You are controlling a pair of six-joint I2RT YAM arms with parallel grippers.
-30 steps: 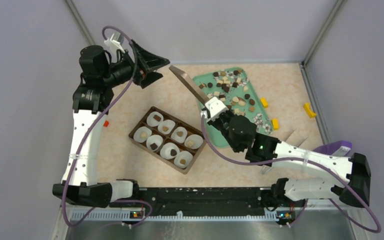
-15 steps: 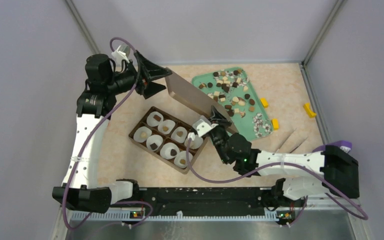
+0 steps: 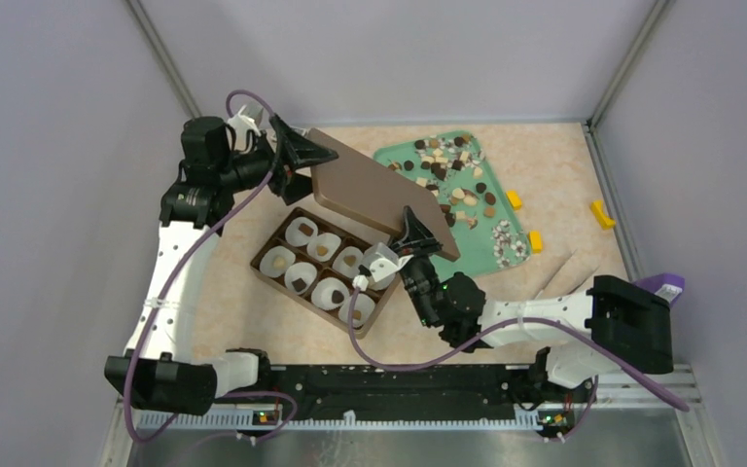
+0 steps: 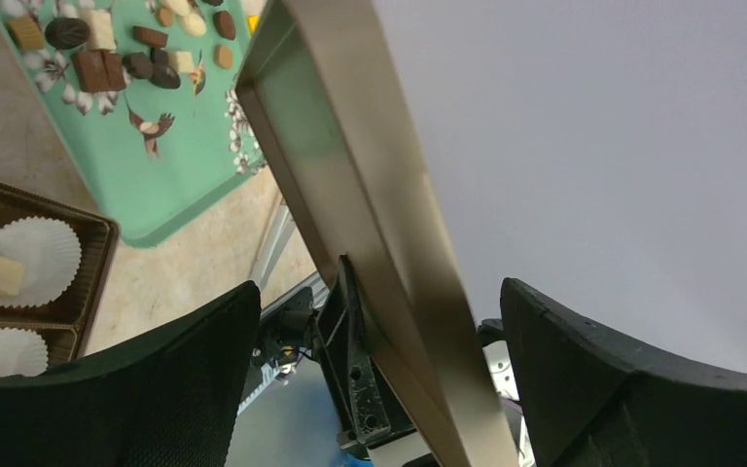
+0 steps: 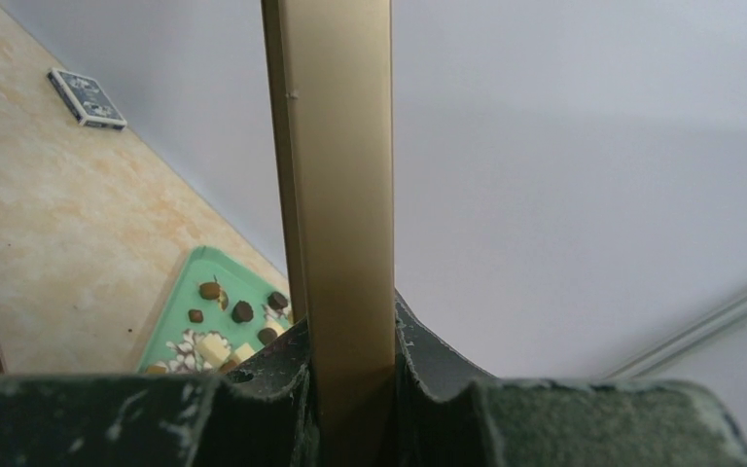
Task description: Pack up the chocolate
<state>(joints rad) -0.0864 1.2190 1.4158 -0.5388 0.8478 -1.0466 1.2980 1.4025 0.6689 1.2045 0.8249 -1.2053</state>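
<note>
I'm looking down on one beige table [image 3: 564, 161] with two arms reaching across it. The left arm [image 3: 170, 263] runs up the left side, and the right arm [image 3: 535, 311] lies across the lower right.

Between them is one flat brown lid [image 3: 370, 190], held tilted above the table and spanning the centre of the frame. The left gripper [image 3: 309, 165] sits at the lid's upper-left end. From its wrist camera, both fingers stand wide apart with the lid's edge running between them, clear of either pad. The right gripper [image 3: 418, 232] is clamped tight on the lid's lower-right edge.

One green tray [image 3: 385, 154] sits at upper right, partly under the lid. One brown box [image 3: 272, 236] sits at centre, just below the lid. It is lined with white paper cups [image 3: 302, 232] in two rows. I count seven, and the right wrist hides the next slot.

Three yellow blocks [image 3: 600, 212] lie right of the tray.

The chocolate [image 3: 447, 170] is mostly loose on the green tray, too many pieces to count. Single pieces sit in most of the visible cups.
</note>
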